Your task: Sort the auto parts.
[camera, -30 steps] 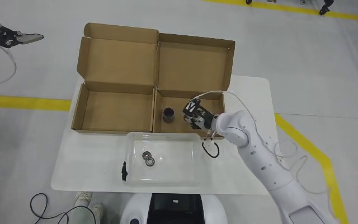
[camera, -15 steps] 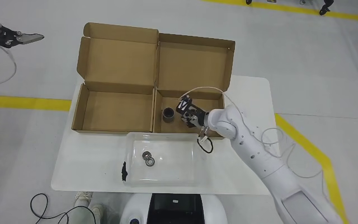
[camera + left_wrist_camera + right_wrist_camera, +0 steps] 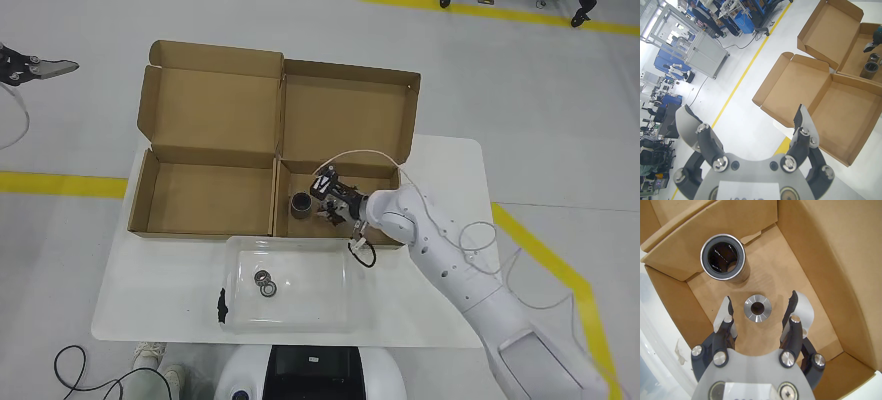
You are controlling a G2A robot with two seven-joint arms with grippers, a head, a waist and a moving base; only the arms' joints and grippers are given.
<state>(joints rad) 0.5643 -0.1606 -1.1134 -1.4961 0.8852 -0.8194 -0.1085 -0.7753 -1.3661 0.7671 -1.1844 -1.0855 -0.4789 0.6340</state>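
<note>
Now, inside the cardboard box (image 3: 810,256), right jaws open, empty: tall bearing sleeve (image 3: 742,270) just beyond them, small steel bushing (image 3: 765,306) between them, untouched. Dense, rigid, slick, I'd judge: pinch its outer wall squarely. Left jaws spread, empty.

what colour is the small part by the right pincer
The small part is shiny silver; right wrist view.

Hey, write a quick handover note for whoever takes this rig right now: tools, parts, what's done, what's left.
Left tool: open, holding nothing, out beyond the table edge.
Right tool: open, over the small bushing in the right box.
Done: large bearing and bushing stand in that box.
Left: two ring bearings lie in the clear tray, likely to sort.
</note>
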